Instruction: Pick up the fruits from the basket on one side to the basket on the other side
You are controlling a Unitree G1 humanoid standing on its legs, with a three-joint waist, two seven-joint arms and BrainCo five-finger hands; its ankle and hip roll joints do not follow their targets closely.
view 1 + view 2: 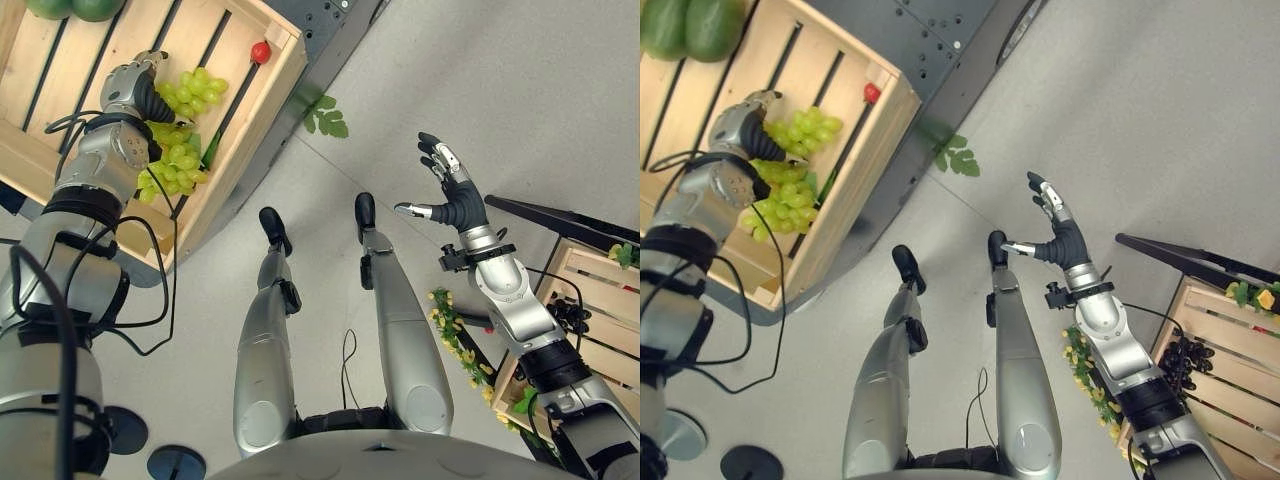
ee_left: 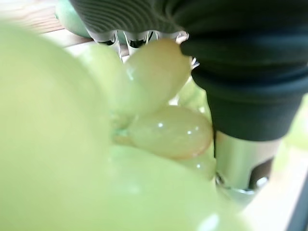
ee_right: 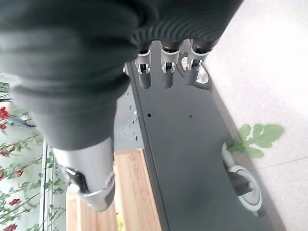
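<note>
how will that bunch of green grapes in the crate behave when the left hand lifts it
Probably floppy: the green grapes are many loose berries sprawled across the crate, so the bunch should sag and swing. Likely slippery and easily bruised, since the berries look smooth and glossy beside the left hand. A few might drop off and roll between the slats.

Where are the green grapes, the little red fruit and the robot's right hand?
green grapes [image 1: 172, 160], left eye view, middle of the bunch.
little red fruit [image 1: 260, 52], left eye view, its centre.
right hand [image 1: 455, 195], left eye view, its palm.

Glossy, smooth green grapes [image 1: 180, 150] lie in a slatted crate [image 1: 245, 95] of pale, matt wood.
</note>
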